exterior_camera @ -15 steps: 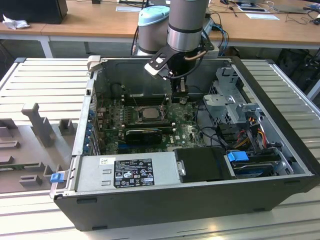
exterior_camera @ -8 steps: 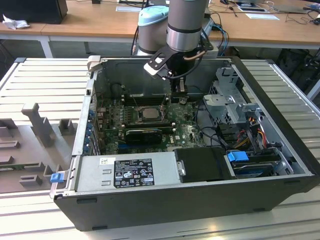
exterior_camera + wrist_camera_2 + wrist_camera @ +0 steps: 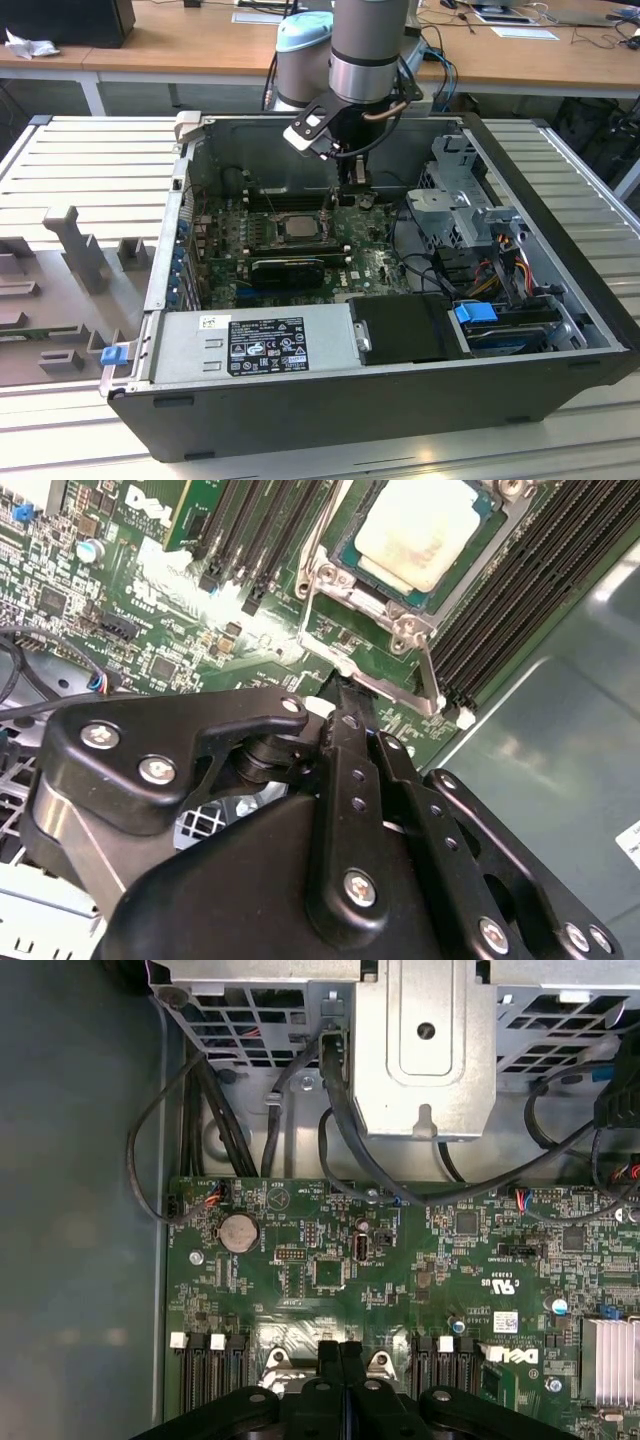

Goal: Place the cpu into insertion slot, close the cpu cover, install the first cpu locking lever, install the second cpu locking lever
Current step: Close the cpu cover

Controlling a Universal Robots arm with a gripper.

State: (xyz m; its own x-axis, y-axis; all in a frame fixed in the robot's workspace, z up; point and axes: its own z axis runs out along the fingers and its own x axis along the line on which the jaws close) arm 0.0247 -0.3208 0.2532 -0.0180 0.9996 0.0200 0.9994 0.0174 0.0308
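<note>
Where the exterior view shows wooden desks (image 3: 150, 55) behind a ribbed grey tabletop (image 3: 60, 150), the open computer case (image 3: 400, 390) holds the cpu (image 3: 297, 226) at 8 o'clock from the pincer (image 3: 355, 182). Second wrist view: pale, smudged square cpu (image 3: 425, 530), framed by the silvery cpu cover (image 3: 352, 598). First wrist view: pincer (image 3: 340, 1352) clenched, fingers together.

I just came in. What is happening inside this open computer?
One robot arm reaches down into an open computer case that lies on its side. The cpu already sits in the insertion slot, and the cpu cover lies flat around it. The gripper is shut, with its tips at a thin metal locking lever beside the socket's corner. I cannot tell whether it touches the lever.
</note>
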